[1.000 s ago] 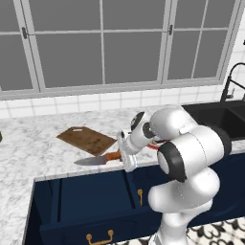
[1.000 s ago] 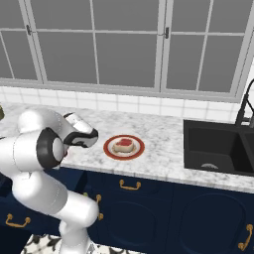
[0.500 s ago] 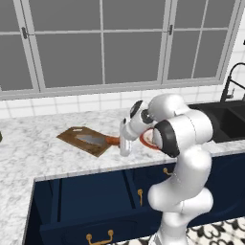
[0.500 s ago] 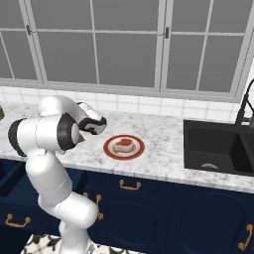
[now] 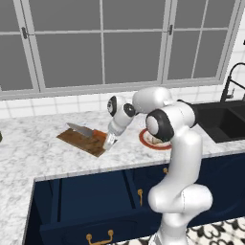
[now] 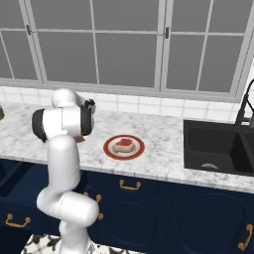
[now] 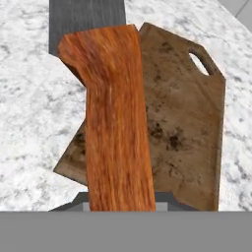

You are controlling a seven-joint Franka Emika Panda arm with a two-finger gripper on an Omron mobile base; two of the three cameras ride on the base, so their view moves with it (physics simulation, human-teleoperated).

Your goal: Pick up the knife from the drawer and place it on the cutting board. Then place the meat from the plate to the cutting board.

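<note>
Moved: the arm has swung left, carrying the knife (image 5: pixel 80 129) from the counter edge to above the board.
Board (image 5: pixel 84 140): flat on counter.
Gripper (image 5: pixel 110 141): clenched on knife's orange handle.
Plate (image 6: pixel 124 147): meat (image 6: pixel 123 144) on it.

My knife (image 7: pixel 115 123) runs up the middle from six o'clock toward twelve, its orange wooden handle broad and close, the grey steel blade showing at the top edge around eleven to twelve o'clock. Beneath it lies the cutting board (image 7: pixel 184 128), dark brown and stained, spreading toward three o'clock with its notch near one o'clock. Speckled marble counter (image 7: pixel 34 128) surrounds the board, widest at nine o'clock.
</note>
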